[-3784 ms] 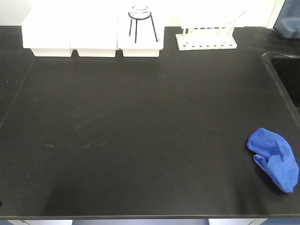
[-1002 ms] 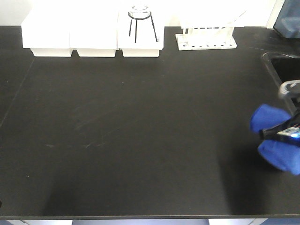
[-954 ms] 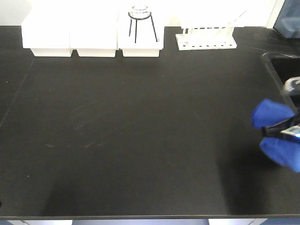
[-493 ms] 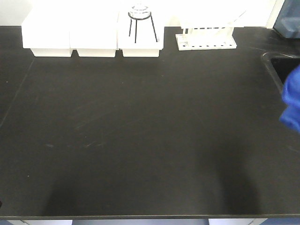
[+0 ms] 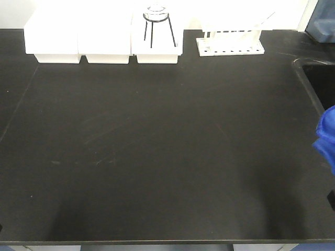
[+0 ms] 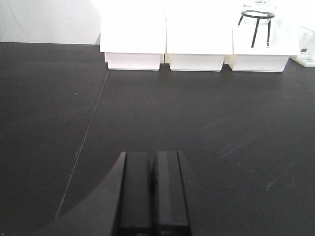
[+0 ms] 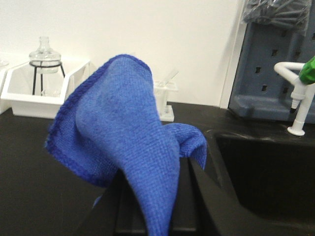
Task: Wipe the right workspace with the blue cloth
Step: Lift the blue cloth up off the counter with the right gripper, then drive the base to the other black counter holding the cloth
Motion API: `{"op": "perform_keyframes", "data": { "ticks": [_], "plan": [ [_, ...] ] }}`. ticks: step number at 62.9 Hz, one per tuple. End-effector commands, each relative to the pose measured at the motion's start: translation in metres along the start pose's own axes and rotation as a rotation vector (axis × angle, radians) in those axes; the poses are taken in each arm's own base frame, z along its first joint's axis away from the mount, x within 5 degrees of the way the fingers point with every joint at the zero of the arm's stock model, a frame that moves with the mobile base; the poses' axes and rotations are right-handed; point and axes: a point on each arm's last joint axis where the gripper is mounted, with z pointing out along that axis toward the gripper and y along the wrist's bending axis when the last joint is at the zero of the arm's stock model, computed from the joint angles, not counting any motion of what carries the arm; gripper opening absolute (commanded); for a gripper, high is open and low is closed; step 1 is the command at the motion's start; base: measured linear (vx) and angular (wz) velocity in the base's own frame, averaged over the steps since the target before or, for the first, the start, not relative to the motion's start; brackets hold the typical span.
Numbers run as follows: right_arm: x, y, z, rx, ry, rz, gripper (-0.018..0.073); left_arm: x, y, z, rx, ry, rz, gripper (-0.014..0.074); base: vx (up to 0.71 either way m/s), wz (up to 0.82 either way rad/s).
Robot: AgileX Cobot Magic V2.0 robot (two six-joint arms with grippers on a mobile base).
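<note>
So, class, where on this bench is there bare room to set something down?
Bare: the benchtop from the white boxes and rack to the near edge, across to the sink. Crowded: the back edge; the blue cloth hangs far right.

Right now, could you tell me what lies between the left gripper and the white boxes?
Between the left gripper and white boxes, only bare scuffed benchtop, per the left wrist view.
</note>
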Motion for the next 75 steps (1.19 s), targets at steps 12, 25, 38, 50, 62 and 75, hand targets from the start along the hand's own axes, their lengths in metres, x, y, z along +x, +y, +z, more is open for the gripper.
{"op": "perform_keyframes", "data": {
  "ticks": [12,25,38,50,62,75],
  "plan": [
    [-0.0168,-0.0042,0.0004,0.039,-0.11,-0.004,0.0,0.0022,-0.0012,0.0015,0.018,-0.063,-0.006,-0.0006,0.0,0.0],
    [-0.0168,-0.0042,0.0004,0.039,-0.11,-0.004,0.0,0.0022,-0.0012,0.0015,0.018,-0.063,-0.006,-0.0006,0.0,0.0],
    [-0.0167,-0.0041,0.0004,0.039,-0.11,-0.004,0.0,0.0022,-0.0012,0.0015,0.018,-0.063,-0.006,-0.0006,0.0,0.0],
    [-0.0167,-0.0041,0.0004,0.039,-0.11,-0.004,0.0,0.0022,-0.0012,0.0015,0.018,-0.063,-0.006,-0.0006,0.0,0.0],
    [-0.0168,-0.0041,0.0004,0.039,-0.11,-0.004,0.0,0.0022,-0.0012,0.0015,0.018,-0.063,-0.006,-0.0006,-0.03,0.01],
    [-0.0168,-0.0041,0.0004,0.039,-0.11,-0.004,0.0,0.0022,-0.0012,0.0015,0.018,-0.063,-0.006,-0.0006,-0.12,0.03]
  ]
}}
